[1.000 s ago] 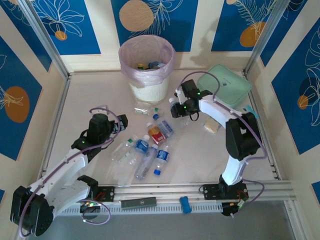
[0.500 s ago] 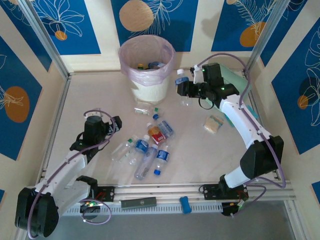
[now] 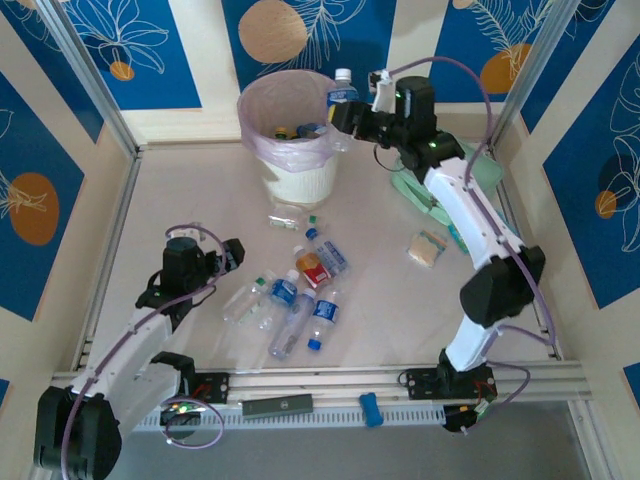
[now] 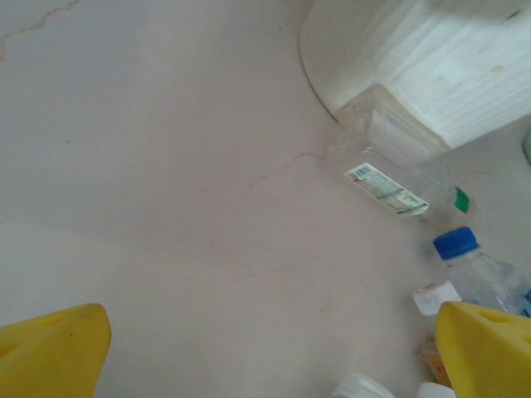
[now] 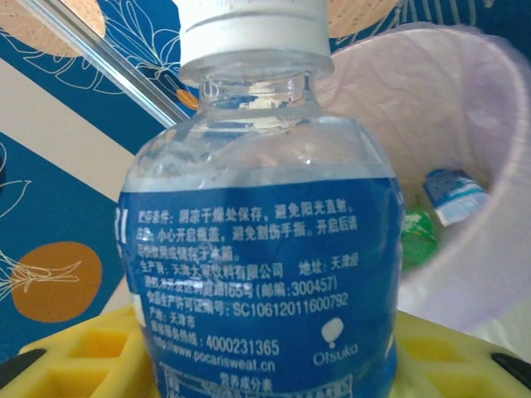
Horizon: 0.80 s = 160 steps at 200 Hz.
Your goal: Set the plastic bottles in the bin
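Nearest me, the left tool (image 4: pixel 270 348) is hanging wide open and empty over the bench (image 3: pixel 180 200), with loose bottles (image 3: pixel 295 300) lying flat just to its right. Farther back, the right tool (image 3: pixel 347 113) is clamping shut on a clear bottle (image 3: pixel 342 93), blue-labelled and white-capped, standing upright at the right rim of the bin (image 3: pixel 297 180). The pink-lined opening is lying just to that tool's left, so I'd judge it is needing only a short leftward carry.
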{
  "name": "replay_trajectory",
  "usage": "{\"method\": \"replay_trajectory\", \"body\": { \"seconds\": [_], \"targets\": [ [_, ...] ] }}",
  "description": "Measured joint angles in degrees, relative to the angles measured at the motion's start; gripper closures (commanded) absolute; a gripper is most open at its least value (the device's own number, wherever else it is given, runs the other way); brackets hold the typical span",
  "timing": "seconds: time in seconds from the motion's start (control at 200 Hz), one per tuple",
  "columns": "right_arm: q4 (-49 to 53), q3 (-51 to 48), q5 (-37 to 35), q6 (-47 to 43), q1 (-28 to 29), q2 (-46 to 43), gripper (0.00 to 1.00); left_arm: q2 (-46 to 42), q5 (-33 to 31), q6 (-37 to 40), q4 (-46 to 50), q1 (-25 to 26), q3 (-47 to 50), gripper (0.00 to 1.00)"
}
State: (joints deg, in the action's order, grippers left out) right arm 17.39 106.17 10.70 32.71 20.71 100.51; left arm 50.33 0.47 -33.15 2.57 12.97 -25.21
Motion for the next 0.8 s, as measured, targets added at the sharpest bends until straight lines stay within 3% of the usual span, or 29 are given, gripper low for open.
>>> {"method": "replay_trajectory", "body": {
  "seconds": [0.445, 0.69, 0.8],
  "targets": [
    [8.0, 36.44, 1.14, 2.49, 2.97, 27.21, 0.52, -6.45, 1.62, 1.09, 6.27, -0.11, 0.85, 0.0],
    [12.87, 43.36, 0.9, 3.5, 3.08, 33.03, 0.4, -7.8, 1.42, 2.01, 8.2, -0.15, 1.22, 0.0],
    [12.76, 43.56, 1.05, 3.91, 3.08, 33.64, 0.24, -7.85, 1.4, 2.14, 8.79, -0.17, 1.29, 0.0]
  ]
}}
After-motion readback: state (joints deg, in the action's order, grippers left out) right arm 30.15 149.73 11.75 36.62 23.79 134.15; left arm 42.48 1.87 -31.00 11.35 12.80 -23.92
